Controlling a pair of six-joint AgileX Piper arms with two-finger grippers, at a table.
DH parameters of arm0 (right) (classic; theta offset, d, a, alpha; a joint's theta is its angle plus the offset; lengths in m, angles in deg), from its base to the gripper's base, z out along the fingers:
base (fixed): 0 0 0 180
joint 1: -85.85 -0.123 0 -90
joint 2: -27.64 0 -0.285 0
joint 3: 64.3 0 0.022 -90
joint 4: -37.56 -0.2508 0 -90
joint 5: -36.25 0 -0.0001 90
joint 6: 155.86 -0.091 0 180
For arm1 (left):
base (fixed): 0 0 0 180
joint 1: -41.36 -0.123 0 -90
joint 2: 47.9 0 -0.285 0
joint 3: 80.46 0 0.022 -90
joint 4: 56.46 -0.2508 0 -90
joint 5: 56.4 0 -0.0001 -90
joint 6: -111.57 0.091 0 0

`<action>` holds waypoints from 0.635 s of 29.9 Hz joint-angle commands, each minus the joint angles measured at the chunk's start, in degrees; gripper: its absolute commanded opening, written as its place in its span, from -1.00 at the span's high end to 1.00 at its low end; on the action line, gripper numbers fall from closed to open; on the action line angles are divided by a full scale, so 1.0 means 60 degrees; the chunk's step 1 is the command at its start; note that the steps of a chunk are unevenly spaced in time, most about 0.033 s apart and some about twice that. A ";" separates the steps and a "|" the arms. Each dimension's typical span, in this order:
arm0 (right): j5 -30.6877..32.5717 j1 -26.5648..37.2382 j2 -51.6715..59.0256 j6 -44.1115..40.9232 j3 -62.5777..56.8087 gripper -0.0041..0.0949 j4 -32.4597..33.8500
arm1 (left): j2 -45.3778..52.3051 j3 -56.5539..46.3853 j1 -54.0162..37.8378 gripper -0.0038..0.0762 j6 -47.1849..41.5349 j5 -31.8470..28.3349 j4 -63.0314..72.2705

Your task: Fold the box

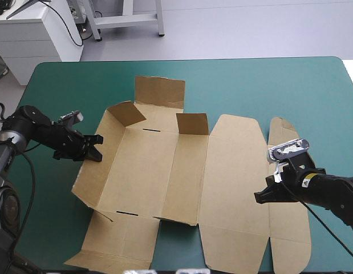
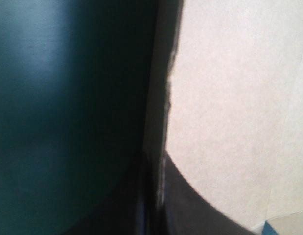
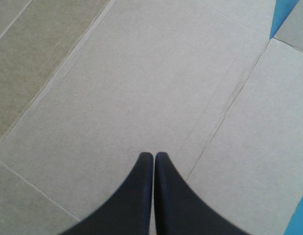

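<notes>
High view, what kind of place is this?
Probably a robotics lab bench: a teal-green covered table, the left gripper and right gripper at it, and a partly folded brown box.

A lab: white cabinet (image 1: 33, 43), metal stand legs (image 1: 130, 20), bare grey floor (image 1: 250, 28)

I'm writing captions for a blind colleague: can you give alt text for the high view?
A brown box, mostly flat with its left wall and some flaps raised, lies on the teal-green table. The left gripper is shut on the raised left wall's edge; the right gripper, shut, is low over the flat lid panel.
</notes>
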 commanded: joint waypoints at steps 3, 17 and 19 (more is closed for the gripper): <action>-0.0493 0.0079 0.0121 0.0016 0.0252 0.92 -0.0015 | 0.0458 0.0912 0.0959 0.92 0.0754 0.0873 -0.0239; -0.0476 0.0079 0.0121 -0.0418 0.0252 0.92 -0.0015 | 0.0001 0.5580 0.4917 0.92 0.1735 0.0788 -0.6960; -0.0476 0.0079 0.0121 -0.0459 0.0252 0.92 -0.0037 | -0.0360 0.6161 0.5615 0.92 0.2191 0.0788 -0.8081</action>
